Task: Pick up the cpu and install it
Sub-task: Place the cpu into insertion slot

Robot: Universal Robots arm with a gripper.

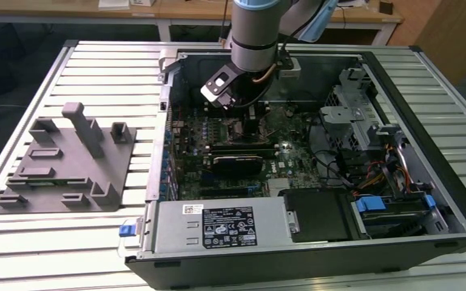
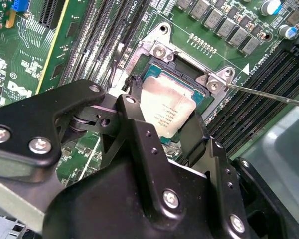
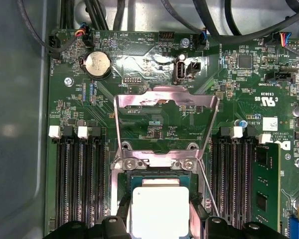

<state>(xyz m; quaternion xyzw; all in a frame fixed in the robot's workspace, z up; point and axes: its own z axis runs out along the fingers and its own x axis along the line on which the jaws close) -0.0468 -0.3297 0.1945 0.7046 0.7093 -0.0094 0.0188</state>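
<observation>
The cpu [image 2: 165, 108], a pale silvery square chip, sits between my two black fingers right over the open socket [image 2: 159, 52] on the green motherboard. My gripper [image 2: 164, 119] is shut on its two opposite edges. In the first wrist view the cpu [image 3: 159, 209] lies within the socket frame, just below the raised metal load plate [image 3: 164, 107]. The thin lever [image 2: 269, 95] stands off to one side. In the exterior view my gripper [image 1: 245, 108] reaches down into the open computer case [image 1: 427, 200], over the motherboard's upper middle.
Memory slots [image 3: 77, 184] flank the socket, and one holds a module [image 3: 263, 184]. Case walls, a drive cage [image 1: 354, 121], cables and a power supply [image 1: 225, 224] ring the board. A grey plastic tray [image 1: 63, 163] stands on the slatted table at the exterior view's left.
</observation>
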